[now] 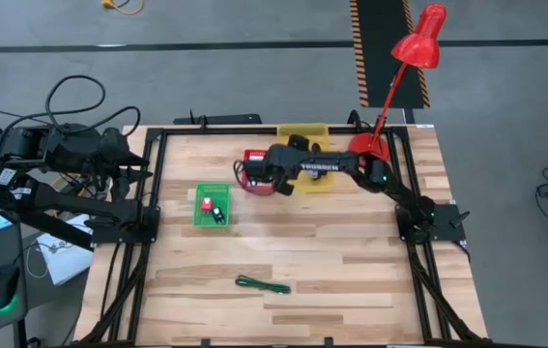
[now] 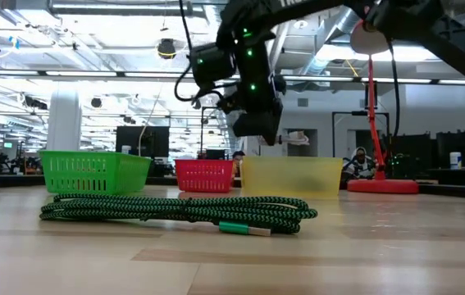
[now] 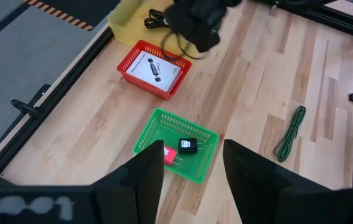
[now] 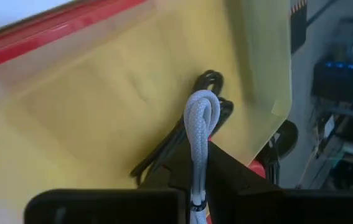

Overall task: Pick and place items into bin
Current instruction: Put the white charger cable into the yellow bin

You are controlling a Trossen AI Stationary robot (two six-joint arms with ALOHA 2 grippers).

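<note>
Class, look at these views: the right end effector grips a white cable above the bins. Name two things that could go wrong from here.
1. The right end effector is shut on the white braided cable close to the border between the red mesh basket and the yellow plastic bin. A release here might drape the cable over a rim or drop it into the wrong container.
2. A coiled black cable already lies in the yellow bin, so the two could tangle.

you have three bins: one green bin (image 1: pixel 211 209), one red bin (image 1: pixel 257 171), one yellow bin (image 1: pixel 304 136). cables: one green cable (image 1: pixel 263 284), one white cable (image 4: pixel 200 138), one black cable (image 4: pixel 182 135). one red lamp (image 1: pixel 402 75).
</note>
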